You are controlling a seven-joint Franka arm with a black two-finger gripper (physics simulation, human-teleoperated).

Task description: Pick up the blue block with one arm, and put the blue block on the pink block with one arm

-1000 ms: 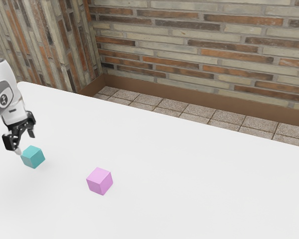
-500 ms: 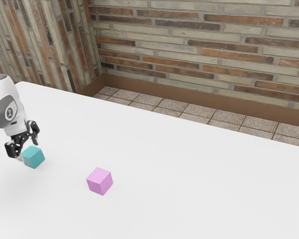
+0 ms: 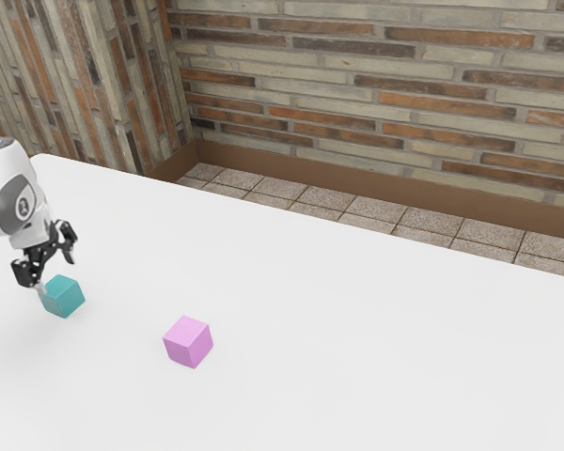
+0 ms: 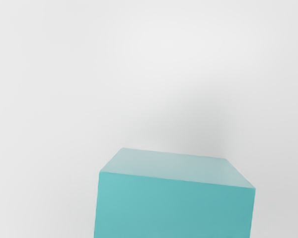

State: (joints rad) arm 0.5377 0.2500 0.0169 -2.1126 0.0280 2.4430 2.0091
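Observation:
A teal-blue block [image 3: 64,296] rests on the white table [image 3: 357,310] near the exterior view's left edge. My gripper [image 3: 51,269] hangs just above and slightly left of it, open, with its fingers spread; one pale fingertip [image 3: 41,286] is close to the block's upper left edge. In the wrist view the blue block [image 4: 174,198] lies just under the hand, on the bare table. The pink block [image 3: 188,341] sits on the table to the right of the blue one and nearer the front, apart from both it and the gripper.
A brick wall [image 3: 376,85] and a tiled floor strip [image 3: 376,211] run beyond the table's far edge. White tabletop stretches to the exterior view's right of the pink block.
My hand has shifted a little toward the exterior view's right, coming more over the blue block. Neither block has moved.

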